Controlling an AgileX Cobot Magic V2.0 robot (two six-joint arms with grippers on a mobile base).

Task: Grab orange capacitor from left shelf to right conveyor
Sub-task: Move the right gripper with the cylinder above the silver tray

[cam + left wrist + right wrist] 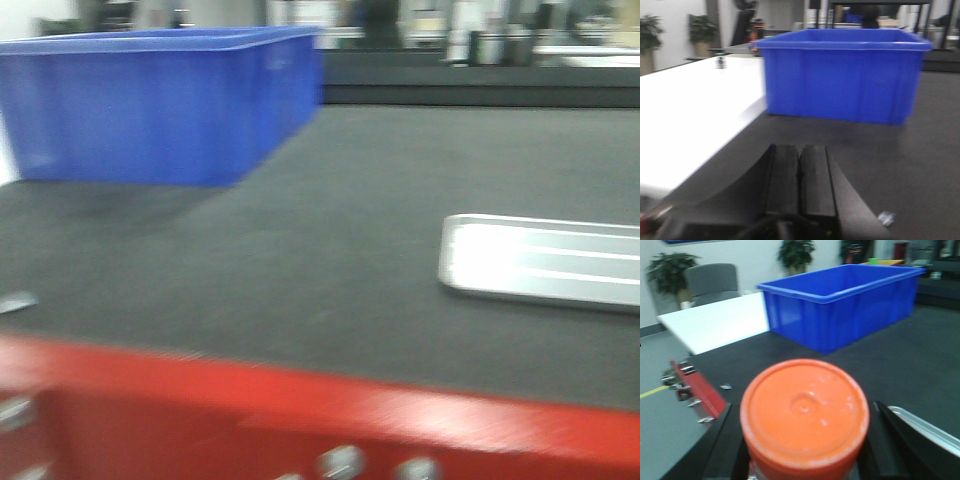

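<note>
The orange capacitor [805, 412] fills the lower middle of the right wrist view, its flat round top facing the camera. My right gripper [804, 415] is shut on it, with one black finger [715, 440] on each side. It hangs over the right conveyor [900, 365], a dark-grey belt with a red front edge [300, 400]. My left gripper [800, 150] is shut with nothing in it, its pads pressed together just above the belt [920, 165]. The left shelf is out of view. Neither gripper shows in the front view.
A large blue plastic bin [170, 105] stands on the belt at the far left. A shallow silver tray [545, 262] lies on the belt at the right, close to the right gripper. A white table [685, 115] borders the belt's left side. A small metal piece [886, 217] lies on the belt.
</note>
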